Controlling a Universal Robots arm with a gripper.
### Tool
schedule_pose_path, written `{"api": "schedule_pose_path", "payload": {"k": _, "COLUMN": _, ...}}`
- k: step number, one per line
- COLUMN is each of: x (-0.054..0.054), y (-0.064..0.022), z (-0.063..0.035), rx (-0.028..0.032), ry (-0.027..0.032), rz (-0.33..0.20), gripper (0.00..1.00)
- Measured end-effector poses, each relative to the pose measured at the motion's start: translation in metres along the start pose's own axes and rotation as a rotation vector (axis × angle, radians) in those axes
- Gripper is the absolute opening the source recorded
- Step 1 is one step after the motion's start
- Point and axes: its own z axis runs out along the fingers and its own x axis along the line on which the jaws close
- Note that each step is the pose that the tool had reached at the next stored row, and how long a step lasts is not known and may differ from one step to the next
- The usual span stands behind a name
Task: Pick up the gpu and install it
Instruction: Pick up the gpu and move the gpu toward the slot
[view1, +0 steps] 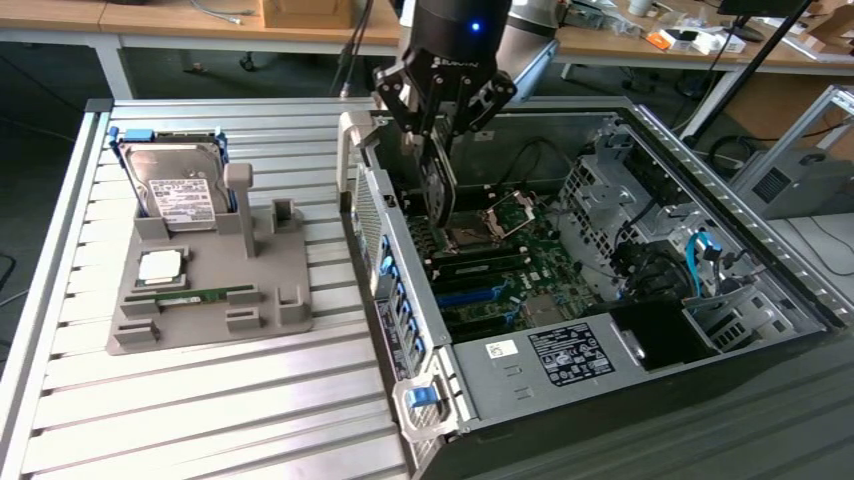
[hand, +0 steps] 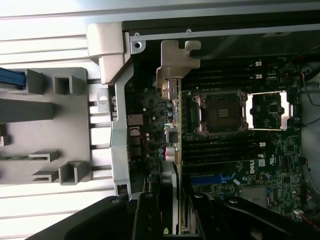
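- Gripping the gpu (view1: 438, 188): the gripper (view1: 442, 138) has its two fingers partly closed, one on each face of the card, clamped on its upper edge.
- Gpu hangs upright below the fingers, inside the open computer case (view1: 754, 265), at the side of the case nearest the slatted table (view1: 200, 400).
- Card appearance, exterior view: thin, flat, dark board, seen nearly edge-on, long side running vertically.
- Card appearance, wrist view: the gpu (hand: 174, 150) shows as a narrow edge with a yellowish-green line along it. A silver metal bracket (hand: 176, 62) with a bent, notched tab sits at its far end, close to the case's rear wall.
- Whether the card's lower edge touches the motherboard (view1: 541, 265) cannot be told.
- The CPU socket (view1: 471, 237) sits just beside the card, with its metal frame open.
- Outside the case, on the table: a grey holder (view1: 214, 310) carrying a hard drive (view1: 180, 190) on edge and a small green memory stick (view1: 194, 296) standing on its long edge.
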Motion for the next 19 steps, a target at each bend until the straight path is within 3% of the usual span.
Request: {"api": "schedule_pose_path", "payload": {"k": 19, "x": -0.0033, "y": 0.0003, "z": 0.0068, "rx": 0.0019, "ry": -0.0002, "rz": 0.000, "gripper": 0.27}}
